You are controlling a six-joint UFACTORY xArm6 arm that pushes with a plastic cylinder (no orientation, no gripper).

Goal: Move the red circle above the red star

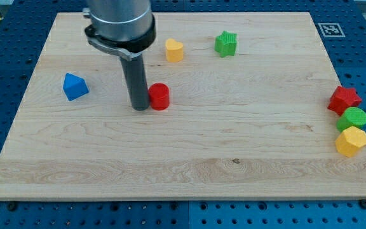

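The red circle [159,96] is a short red cylinder left of the board's middle. My tip [139,107] stands right against its left side, touching or nearly touching it. The red star [344,99] lies at the board's right edge, far to the right of the circle and at about the same height in the view.
A green circle [352,118] and a yellow hexagon [351,140] sit just below the red star, close together. A blue block [75,86] lies at the left. A yellow block [174,49] and a green star [225,44] lie near the top. The wooden board [189,172] ends close to the right-hand blocks.
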